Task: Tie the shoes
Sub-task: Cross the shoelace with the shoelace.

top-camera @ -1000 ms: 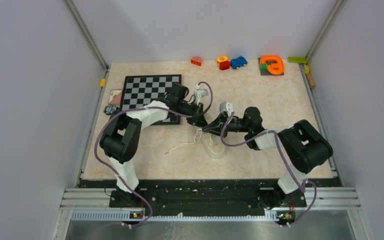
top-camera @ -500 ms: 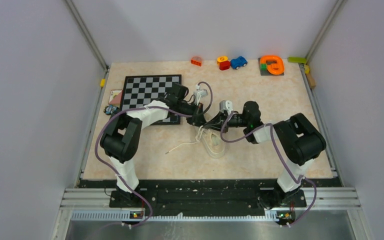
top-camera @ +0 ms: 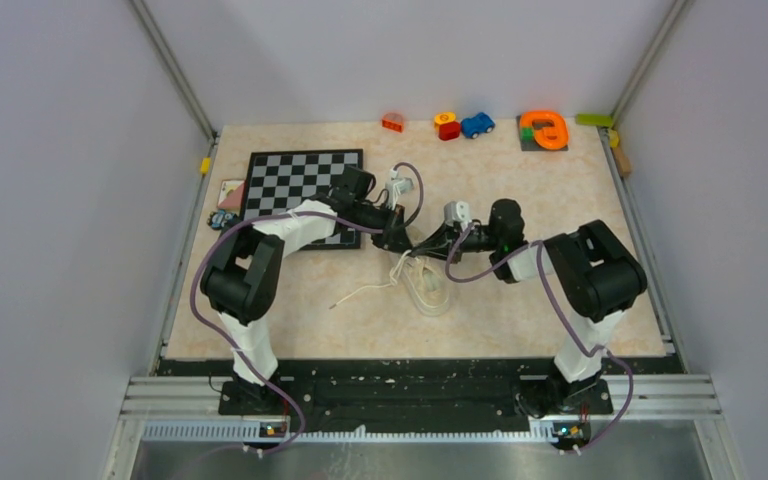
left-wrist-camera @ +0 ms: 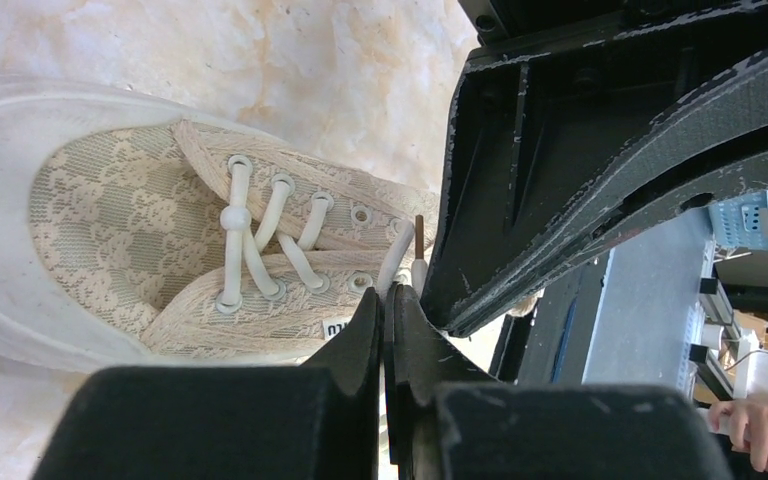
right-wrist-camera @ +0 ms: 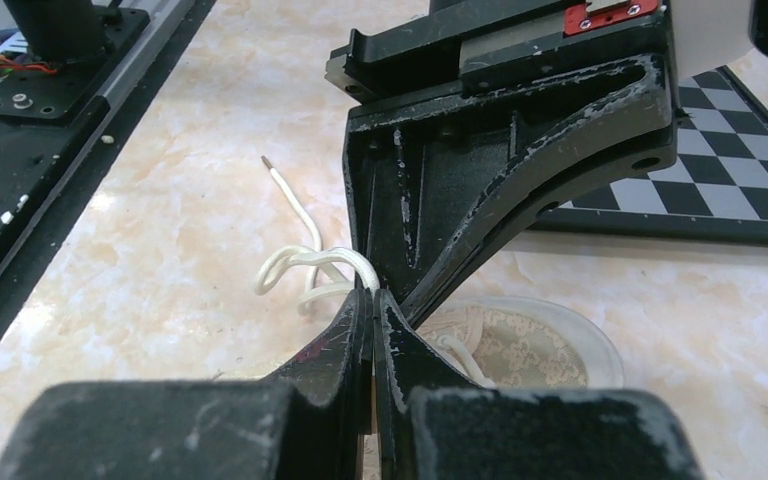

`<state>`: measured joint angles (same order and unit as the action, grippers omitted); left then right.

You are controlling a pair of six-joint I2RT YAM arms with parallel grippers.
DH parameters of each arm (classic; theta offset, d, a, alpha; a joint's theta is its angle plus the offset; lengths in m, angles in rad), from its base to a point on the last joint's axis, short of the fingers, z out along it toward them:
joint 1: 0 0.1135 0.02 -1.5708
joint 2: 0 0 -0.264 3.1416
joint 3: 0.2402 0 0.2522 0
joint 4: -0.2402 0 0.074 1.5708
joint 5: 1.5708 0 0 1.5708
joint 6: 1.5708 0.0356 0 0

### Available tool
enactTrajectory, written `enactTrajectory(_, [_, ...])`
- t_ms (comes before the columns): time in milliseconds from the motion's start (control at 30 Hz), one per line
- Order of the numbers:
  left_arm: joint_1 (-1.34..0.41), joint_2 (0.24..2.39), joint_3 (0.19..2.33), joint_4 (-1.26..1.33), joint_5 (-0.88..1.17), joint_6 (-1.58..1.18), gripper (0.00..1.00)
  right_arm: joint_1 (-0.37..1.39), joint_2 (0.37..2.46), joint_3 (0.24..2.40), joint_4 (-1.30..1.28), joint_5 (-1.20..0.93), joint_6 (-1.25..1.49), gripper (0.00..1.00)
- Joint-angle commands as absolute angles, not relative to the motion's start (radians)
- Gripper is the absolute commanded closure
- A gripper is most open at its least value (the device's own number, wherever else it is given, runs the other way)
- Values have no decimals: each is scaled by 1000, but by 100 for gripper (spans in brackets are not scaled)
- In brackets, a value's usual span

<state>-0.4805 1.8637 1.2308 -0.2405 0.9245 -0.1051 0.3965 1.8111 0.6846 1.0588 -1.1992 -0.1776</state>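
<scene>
Top external view: one cream, lace-patterned canvas sneaker (top-camera: 430, 295) lies on the marbled beige desk (top-camera: 560, 210), near the right corner of one black-and-white chessboard (top-camera: 300, 185). One blue toy car (top-camera: 477, 125) and one orange ring (top-camera: 543, 130) sit at the far edge, well apart from it. Two arms meet over the sneaker's far end and hide it. In each wrist view the other claw's black frame blocks much of the scene. The right claw (right-wrist-camera: 372, 298) is pressed together, pinching a loop of the long white laces (right-wrist-camera: 305, 265). The left claw (left-wrist-camera: 385, 305) is pressed together with a strand at its tips; whether it nips that strand I cannot tell. Since a second ago the right arm's elbow has drawn in toward the centre, while the sneaker and the loose lace end have stayed put.
</scene>
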Motion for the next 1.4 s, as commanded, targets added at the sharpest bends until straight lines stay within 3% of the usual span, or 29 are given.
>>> enactTrajectory(0, [-483,1871,1270,-232,970,-100,100,385,1832,665,1252,-1258,-117,100])
enactTrajectory(667, [-481,1909,1310,-239,999,-105,100,383,1910,705,1371,-1334,-44,100])
enactTrajectory(800, [-481,1901,1307,-243,998,-102,100,383,1866,728,1137,-1290,-222,100])
enactTrajectory(967, [-481,1893,1303,-253,981,-98,100,391,1774,855,393,-1125,-704,98])
enactTrajectory(1233, [-481,1875,1293,-255,972,-99,100,393,1693,816,414,-1026,-650,98])
enactTrajectory(1367, [-482,1864,1287,-255,970,-97,100,393,1661,811,388,-1007,-635,82])
